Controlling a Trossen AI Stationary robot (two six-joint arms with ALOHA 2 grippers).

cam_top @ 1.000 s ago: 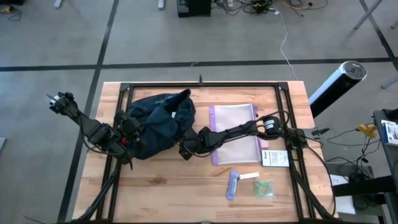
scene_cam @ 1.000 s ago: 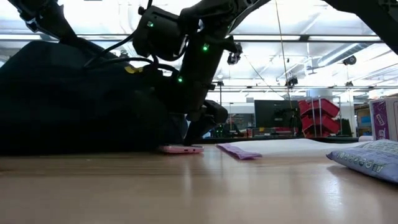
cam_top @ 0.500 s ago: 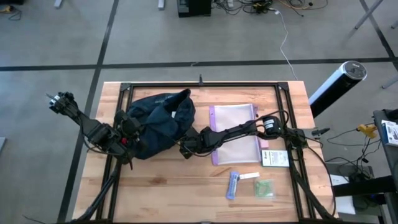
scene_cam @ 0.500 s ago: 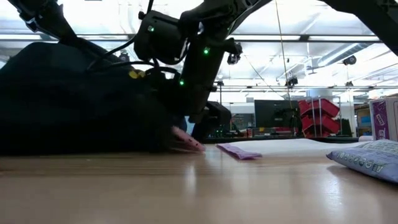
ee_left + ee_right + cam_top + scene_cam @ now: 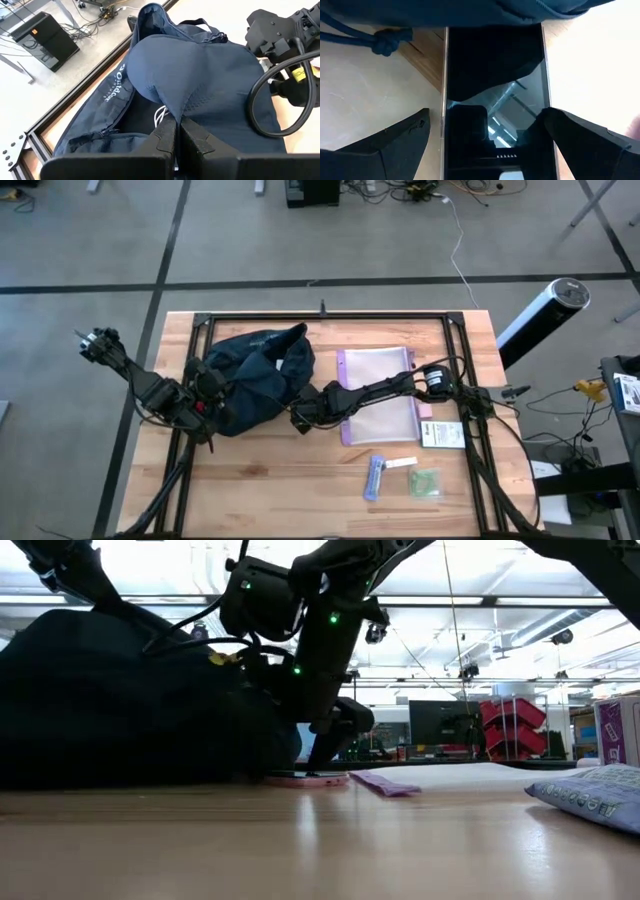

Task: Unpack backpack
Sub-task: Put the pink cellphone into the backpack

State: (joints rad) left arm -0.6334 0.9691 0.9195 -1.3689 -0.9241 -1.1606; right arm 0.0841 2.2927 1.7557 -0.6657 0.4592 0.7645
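The dark navy backpack lies slumped on the table's left half, and my left gripper is shut on its fabric at the left side. My right gripper hangs open at the backpack's right edge. Its fingers stand on either side of a dark-screened phone. The phone lies flat on the wood, with its far end under the backpack's rim. Whether a finger touches the phone, I cannot tell. My left gripper pinches a fold of the backpack's navy fabric between its two shut fingers. The cloth rises from the fingertips into a tented ridge, drawn taut. The rest of the backpack rests on the table.
A clear purple-edged zip pouch lies right of the backpack, under my right arm. A card packet, a purple tube, a white strip and a green packet lie near the front right. A knotted cord lies beside the phone.
The phone tipped up at its outer end half a second ago and now lies flat again, slightly farther out from under the backpack toward the pouch. My right gripper stays open over it.
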